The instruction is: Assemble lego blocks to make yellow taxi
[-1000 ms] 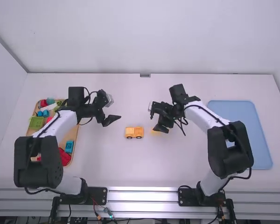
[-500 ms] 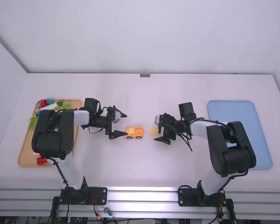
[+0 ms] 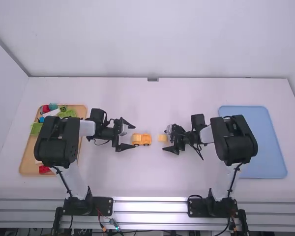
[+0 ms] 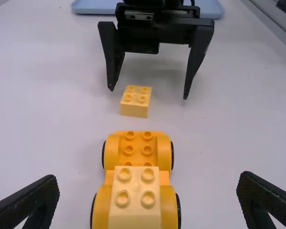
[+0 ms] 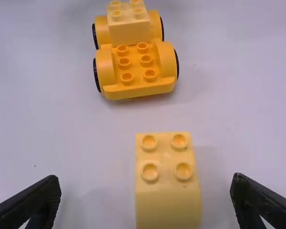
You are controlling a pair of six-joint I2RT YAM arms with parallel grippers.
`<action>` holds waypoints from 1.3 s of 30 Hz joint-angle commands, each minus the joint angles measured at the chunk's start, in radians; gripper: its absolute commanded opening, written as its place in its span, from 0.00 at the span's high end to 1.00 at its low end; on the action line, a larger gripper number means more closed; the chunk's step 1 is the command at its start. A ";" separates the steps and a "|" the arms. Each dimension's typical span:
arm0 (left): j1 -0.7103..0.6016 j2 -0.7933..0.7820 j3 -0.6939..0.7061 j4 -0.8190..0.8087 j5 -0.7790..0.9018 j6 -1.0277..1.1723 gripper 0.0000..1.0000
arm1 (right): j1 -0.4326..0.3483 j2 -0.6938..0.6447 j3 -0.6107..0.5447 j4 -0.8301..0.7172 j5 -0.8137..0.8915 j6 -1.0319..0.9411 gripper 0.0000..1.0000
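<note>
My left gripper [image 3: 132, 136] is open at the left end of the yellow wheeled base [image 3: 145, 139], which carries a pale yellow block at that end. In the left wrist view the gripper [image 4: 148, 183] has its fingers on either side of that raised block [image 4: 135, 200], apart from it. My right gripper [image 3: 165, 141] stands open by a loose pale yellow block [image 3: 162, 137]. In the right wrist view this gripper [image 5: 145, 183] has the loose block [image 5: 167, 191] between its spread fingers, with gaps at both sides. The base's bare studs [image 5: 136, 69] face the loose block.
At the far left a wooden tray [image 3: 26, 164] holds several coloured blocks, partly under the left arm. On the right lies a blue tray [image 3: 270, 147], partly behind the right arm.
The left gripper has moved right and toward the camera, up to the wheeled base. My right gripper has shifted slightly toward the camera, uncovering more of the loose block. The base has stayed put.
</note>
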 commanded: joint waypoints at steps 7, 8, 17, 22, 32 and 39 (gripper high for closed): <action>-0.006 -0.006 -0.081 0.123 0.000 -0.027 0.01 | -0.002 0.067 0.073 -0.010 -0.051 -0.001 0.31; -0.005 -0.006 -0.087 0.148 -0.016 -0.068 0.01 | -0.003 0.071 0.073 0.001 -0.051 0.000 0.38; -0.002 -0.006 -0.124 0.257 -0.013 -0.117 0.01 | 0.004 0.073 0.072 -0.021 -0.004 0.000 0.58; -0.010 -0.006 -0.146 0.302 -0.016 -0.117 0.01 | 0.027 0.073 0.072 -0.023 0.029 0.000 0.75; -0.040 0.017 -0.135 0.332 -0.051 -0.118 0.01 | 0.023 0.063 0.096 -0.031 -0.088 0.077 0.80; -0.106 0.074 -0.085 0.352 -0.113 -0.174 0.01 | 0.053 -0.024 0.148 -0.220 -0.084 0.005 0.97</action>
